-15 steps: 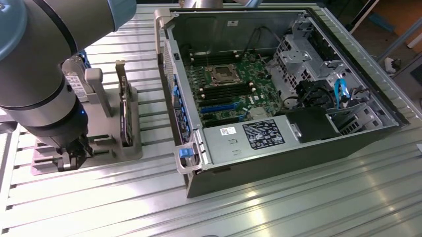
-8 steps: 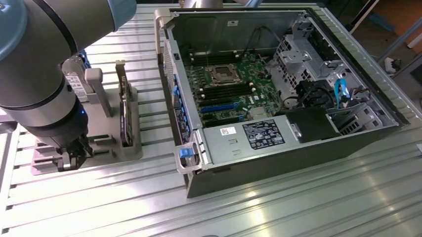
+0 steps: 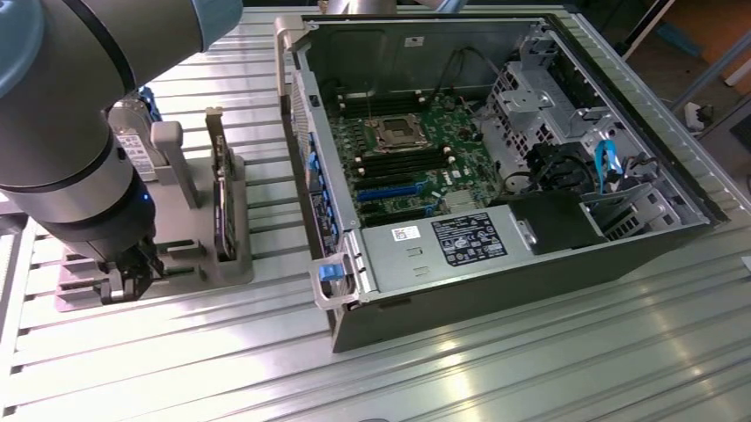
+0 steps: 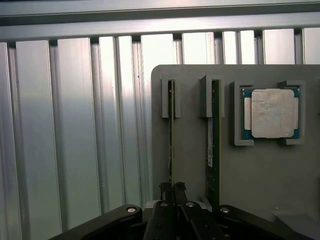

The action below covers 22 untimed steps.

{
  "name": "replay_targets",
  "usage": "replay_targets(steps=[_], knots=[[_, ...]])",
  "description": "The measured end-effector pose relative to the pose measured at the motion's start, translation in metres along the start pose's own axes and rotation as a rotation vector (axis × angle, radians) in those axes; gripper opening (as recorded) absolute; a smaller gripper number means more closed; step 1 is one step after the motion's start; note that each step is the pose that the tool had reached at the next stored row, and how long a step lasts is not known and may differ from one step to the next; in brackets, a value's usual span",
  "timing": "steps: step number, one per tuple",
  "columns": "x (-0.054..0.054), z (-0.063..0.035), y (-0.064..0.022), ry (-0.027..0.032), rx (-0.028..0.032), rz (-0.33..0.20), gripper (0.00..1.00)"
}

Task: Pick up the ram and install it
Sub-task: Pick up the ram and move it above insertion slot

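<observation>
Firmly clenched, the gripper pinches the ram, which stands on edge in the outermost slot of the grey holder, right along that holder's edge. A second stick stands in the neighbouring slot, and a processor chip lies in a pocket beyond it. The holder rests on the slatted aluminium table, with the open computer case nearby, towards the exterior view's right.

The arm reaches down, its fingers pinched nearly together.
</observation>
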State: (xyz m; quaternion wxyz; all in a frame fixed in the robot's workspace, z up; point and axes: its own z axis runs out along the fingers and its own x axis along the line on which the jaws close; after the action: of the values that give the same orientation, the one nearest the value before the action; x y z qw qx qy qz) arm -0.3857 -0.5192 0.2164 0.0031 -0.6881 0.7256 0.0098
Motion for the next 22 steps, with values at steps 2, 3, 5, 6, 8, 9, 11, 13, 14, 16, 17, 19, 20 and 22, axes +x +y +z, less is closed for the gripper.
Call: replay_targets(steps=[2,3,5,6,8,9,11,13,14,16,17,19,20,22], knots=[[0.0,-0.0019,0.0,0.0,0.0,0.0,0.12],[0.0,-0.0027,0.0,0.0,0.0,0.0,0.12],[0.0,-0.0048,-0.0001,0.0,0.0,0.0,0.12],[0.0,-0.0058,-0.0002,-0.0001,0.0,0.0,0.12],[0.0,-0.0082,-0.0002,-0.0001,0.0001,0.0,0.12],[0.0,-0.0093,-0.0004,-0.0001,0.0001,0.0,0.12],[0.0,-0.0112,-0.0006,-0.0001,0.0001,0.0,0.12],[0.0,-0.0129,-0.0008,0.0,0.0,0.0,0.12],[0.0,-0.0139,-0.0009,-0.0001,0.0,0.0,0.12],[0.0,-0.0164,-0.001,0.0,0.0001,0.0,0.12],[0.0,-0.0177,-0.0011,0.0,0.0,0.0,0.12],[0.0,-0.0201,-0.0014,0.0,0.0,0.0,0.12],[0.0,-0.0214,-0.0017,0.0,0.0,0.0,0.12],[-0.001,-0.0241,-0.002,0.0,0.0,0.0,0.12]])
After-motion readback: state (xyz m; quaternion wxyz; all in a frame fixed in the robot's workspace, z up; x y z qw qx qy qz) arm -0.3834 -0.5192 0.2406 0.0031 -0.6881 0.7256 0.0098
